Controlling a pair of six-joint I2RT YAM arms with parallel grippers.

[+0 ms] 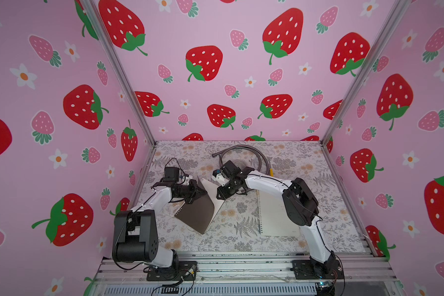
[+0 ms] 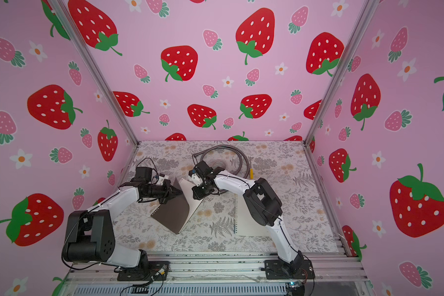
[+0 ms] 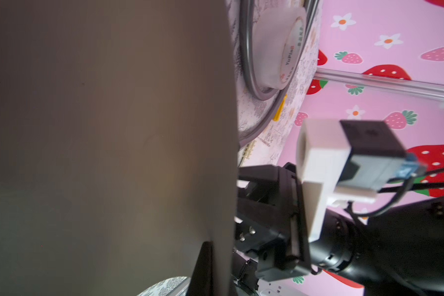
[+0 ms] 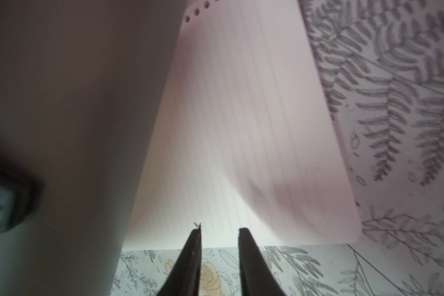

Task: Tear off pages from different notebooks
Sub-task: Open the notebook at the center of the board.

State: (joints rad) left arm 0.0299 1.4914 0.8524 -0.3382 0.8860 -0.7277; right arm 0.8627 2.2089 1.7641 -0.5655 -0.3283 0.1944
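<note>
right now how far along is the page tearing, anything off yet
Done: the left gripper is shut on the dark cover and holds it raised, baring the lined page. In hand: the right gripper sits at that page's free edge, jaws narrowly apart, no grip visible. Left: no loose page shows anywhere, so that tear comes next, then the whitish notebook, lying open at a lined page under the right arm.

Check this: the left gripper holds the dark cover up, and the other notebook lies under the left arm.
Wrong arm: the other notebook lies under the right arm, as both top views show. The left gripper does hold the dark cover up.
</note>
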